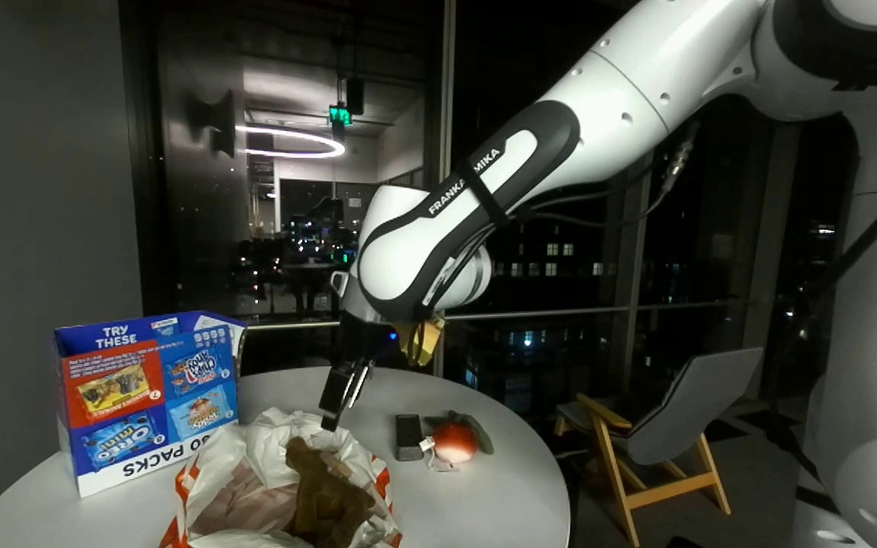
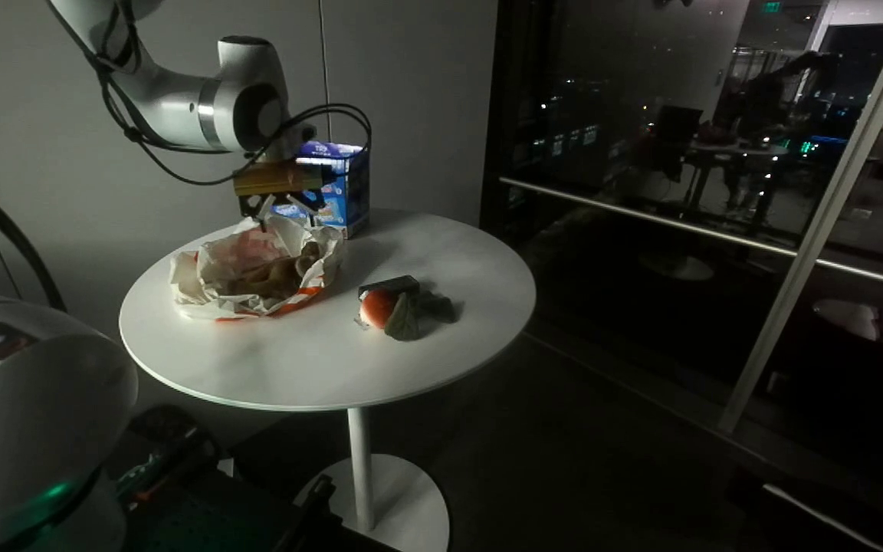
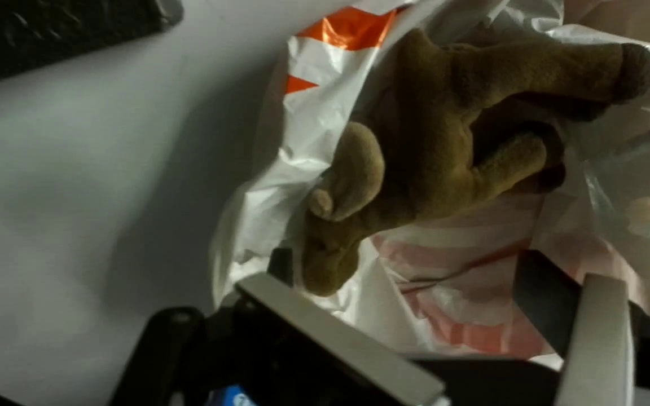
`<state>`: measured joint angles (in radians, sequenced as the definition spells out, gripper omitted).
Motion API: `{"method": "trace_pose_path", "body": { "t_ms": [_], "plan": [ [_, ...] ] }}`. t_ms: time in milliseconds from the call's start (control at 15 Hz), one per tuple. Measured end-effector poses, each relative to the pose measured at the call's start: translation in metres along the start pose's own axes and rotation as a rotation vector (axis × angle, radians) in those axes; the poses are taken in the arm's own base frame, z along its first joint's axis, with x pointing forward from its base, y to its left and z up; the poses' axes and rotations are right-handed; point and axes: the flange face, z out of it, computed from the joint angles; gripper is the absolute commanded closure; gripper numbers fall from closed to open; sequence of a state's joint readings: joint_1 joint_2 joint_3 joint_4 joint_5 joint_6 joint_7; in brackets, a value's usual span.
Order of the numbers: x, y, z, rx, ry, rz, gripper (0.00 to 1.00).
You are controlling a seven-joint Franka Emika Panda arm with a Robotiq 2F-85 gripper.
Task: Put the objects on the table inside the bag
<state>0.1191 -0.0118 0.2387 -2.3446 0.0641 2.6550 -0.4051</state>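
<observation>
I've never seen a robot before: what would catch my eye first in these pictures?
Probably the big white robot arm, its open gripper hanging over the crumpled bag on the round table. Inside that bag lies a brown plush animal. A blue snack box stands near the bag, and a round red thing lies by a dark block.

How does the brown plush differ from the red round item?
Place: the brown plush lies in the bag; the red round item rests on the table.
Color: the brown plush is mostly brown; the red round item is mostly red, with dark green leaf shapes beside it.
Shape: the brown plush has a head and legs; the red round item is ball-like.
Shared: the claw grips neither.
</observation>
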Motion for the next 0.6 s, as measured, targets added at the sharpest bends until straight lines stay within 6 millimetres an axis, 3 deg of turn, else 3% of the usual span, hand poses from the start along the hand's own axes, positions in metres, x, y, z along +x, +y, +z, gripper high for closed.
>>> {"method": "trace_pose_path", "body": {
  "t_ms": [267,600],
  "plan": [
    [-0.045,0.059,-0.018,-0.068,0.015,0.209,0.00],
    [-0.113,0.120,-0.001,-0.160,-0.003,0.471,0.00]
  ]
}}
